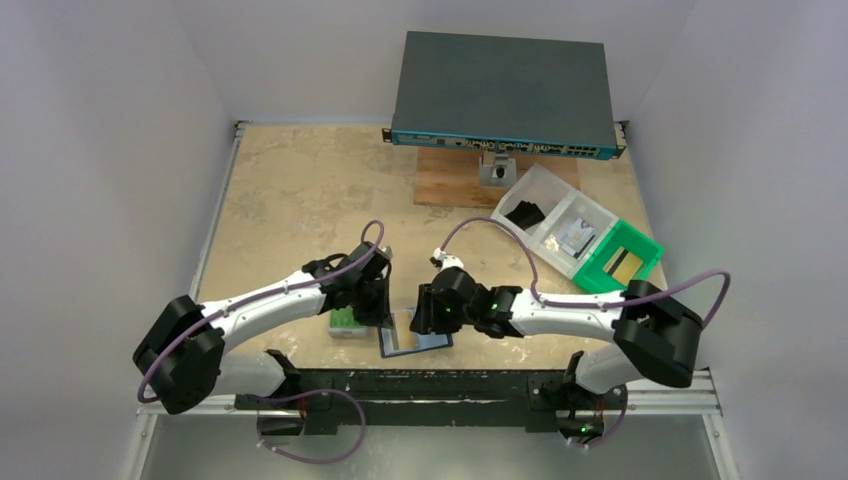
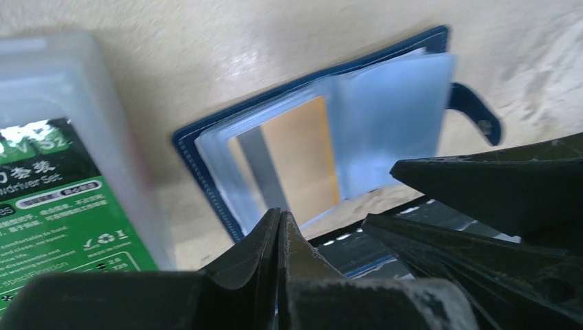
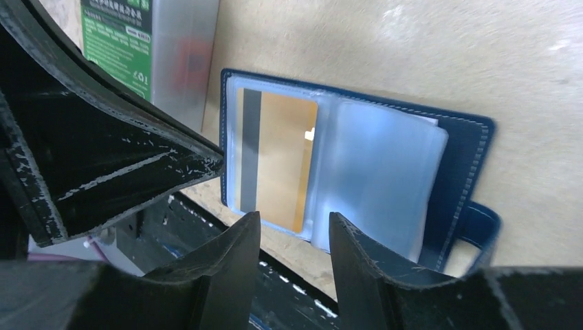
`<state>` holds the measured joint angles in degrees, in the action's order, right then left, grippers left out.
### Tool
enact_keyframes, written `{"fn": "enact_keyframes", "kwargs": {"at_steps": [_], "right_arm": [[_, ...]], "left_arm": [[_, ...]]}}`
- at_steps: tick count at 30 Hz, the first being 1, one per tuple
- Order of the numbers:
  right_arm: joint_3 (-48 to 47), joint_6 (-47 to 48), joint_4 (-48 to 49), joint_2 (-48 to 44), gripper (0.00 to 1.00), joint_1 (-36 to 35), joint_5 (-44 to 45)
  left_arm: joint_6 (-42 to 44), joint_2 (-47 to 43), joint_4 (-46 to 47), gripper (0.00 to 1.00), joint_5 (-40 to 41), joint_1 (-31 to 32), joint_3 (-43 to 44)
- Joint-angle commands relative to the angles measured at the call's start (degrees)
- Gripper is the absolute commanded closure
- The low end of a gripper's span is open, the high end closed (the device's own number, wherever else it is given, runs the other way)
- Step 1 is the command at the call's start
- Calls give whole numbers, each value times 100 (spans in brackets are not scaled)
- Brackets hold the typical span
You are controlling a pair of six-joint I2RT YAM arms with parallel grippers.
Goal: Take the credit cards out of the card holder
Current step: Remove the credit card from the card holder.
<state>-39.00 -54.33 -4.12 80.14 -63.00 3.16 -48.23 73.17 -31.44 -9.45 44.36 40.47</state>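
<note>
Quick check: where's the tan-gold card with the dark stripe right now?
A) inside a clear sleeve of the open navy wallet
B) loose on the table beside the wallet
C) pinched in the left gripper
A: the tan-gold card with the dark stripe lies behind a clear plastic sleeve in the open dark navy-blue folding wallet. Neither the left gripper nor the right gripper holds it.

1. Beige mottled table [image 1: 290, 190].
2. Open card holder [image 1: 415, 340] lies flat on it, at the tips of the left gripper [image 1: 388, 318] and right gripper [image 1: 420, 318].
3. Grey case [image 1: 345, 322] sits just left of the left gripper.
4. Wooden board [image 1: 450, 185] and compartment tray [image 1: 517, 190] are well beyond the right gripper.
</note>
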Motion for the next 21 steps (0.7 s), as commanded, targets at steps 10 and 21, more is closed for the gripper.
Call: {"fn": "enact_keyframes", "kwargs": {"at_steps": [10, 21], "right_arm": [[-54, -145, 1143, 656, 60, -11, -730], [426, -304, 1585, 742, 60, 169, -943]], "left_arm": [[67, 180, 301, 100, 146, -24, -394], [72, 541, 458, 100, 108, -24, -251]]}}
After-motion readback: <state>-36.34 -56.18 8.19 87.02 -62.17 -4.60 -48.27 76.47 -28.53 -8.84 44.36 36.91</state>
